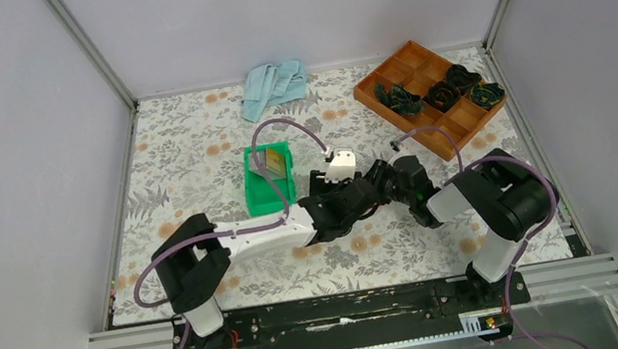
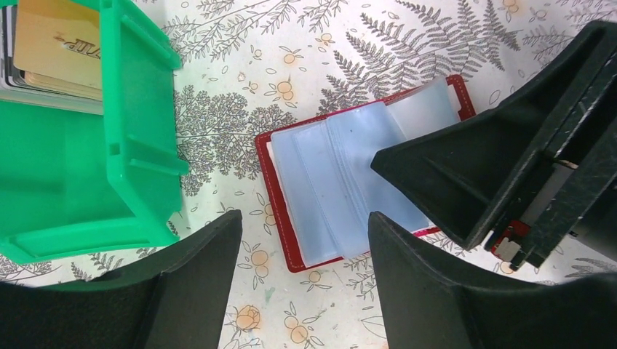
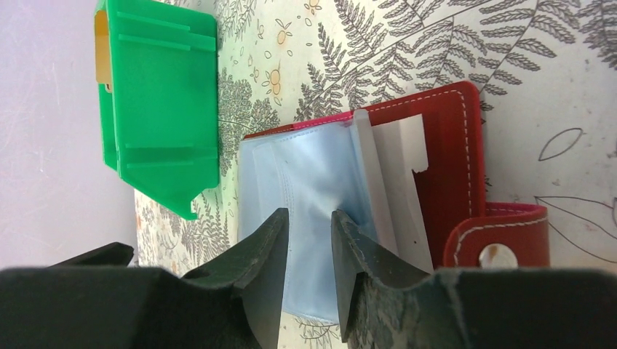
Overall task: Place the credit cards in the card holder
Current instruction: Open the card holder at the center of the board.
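Card holder (image 2: 349,178) lies open; credit cards (image 2: 54,47) binned

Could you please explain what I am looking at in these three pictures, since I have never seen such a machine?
Two robot arms sit at a table's near edge. One camera looks down from above; two ride on the wrists.

On the floral table lie a green bin holding the credit cards, the card holder lying open, a blue cloth and an orange tray.

The left gripper hovers open over the holder, empty. The right gripper has its fingers around one of the holder's clear sleeves; whether it truly pinches it, I cannot tell.
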Controlling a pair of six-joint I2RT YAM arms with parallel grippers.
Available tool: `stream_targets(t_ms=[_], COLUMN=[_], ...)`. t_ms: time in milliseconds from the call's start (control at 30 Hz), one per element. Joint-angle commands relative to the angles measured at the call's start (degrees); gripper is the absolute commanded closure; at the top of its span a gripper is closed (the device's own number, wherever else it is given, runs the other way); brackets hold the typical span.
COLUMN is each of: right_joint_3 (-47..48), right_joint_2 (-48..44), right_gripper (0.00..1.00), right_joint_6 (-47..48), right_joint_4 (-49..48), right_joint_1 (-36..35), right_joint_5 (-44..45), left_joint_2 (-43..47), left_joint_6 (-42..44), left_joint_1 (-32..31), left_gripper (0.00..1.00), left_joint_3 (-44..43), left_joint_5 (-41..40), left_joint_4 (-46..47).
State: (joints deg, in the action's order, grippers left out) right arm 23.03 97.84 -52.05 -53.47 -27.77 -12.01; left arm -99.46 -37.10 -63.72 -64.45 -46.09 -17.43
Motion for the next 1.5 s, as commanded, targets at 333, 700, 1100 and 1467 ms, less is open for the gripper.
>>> stream_targets(t_ms=[333, 700, 1100, 1467], right_joint_3=[-1.45, -1.41, -1.45, 0.84], right_joint_2=[-2.31, -4.92, -6.25, -15.53], right_gripper=[0.64, 0.64, 0.64, 0.62], right_joint_6=[2.52, 2.79, 3.36, 9.2], right_joint_4=[5.26, 6.62, 7.88, 19.85], right_joint_1=[-0.52, -0.48, -0.49, -0.42], right_joint_5=[3.02, 3.05, 3.41, 10.18], left_joint_2=[-3.62, -5.88, -8.39, -8.0], left_joint_6=[2.62, 3.3, 3.44, 2.5], left_joint_1=[2.74, 3.71, 4.35, 4.59], left_gripper=[0.31, 0.32, 0.32, 0.32], left_joint_3=[3.82, 4.46, 3.72, 5.11], left_joint_5=[2.05, 2.52, 4.13, 4.27], left_joint_4=[10.4, 13.65, 15.16, 15.01])
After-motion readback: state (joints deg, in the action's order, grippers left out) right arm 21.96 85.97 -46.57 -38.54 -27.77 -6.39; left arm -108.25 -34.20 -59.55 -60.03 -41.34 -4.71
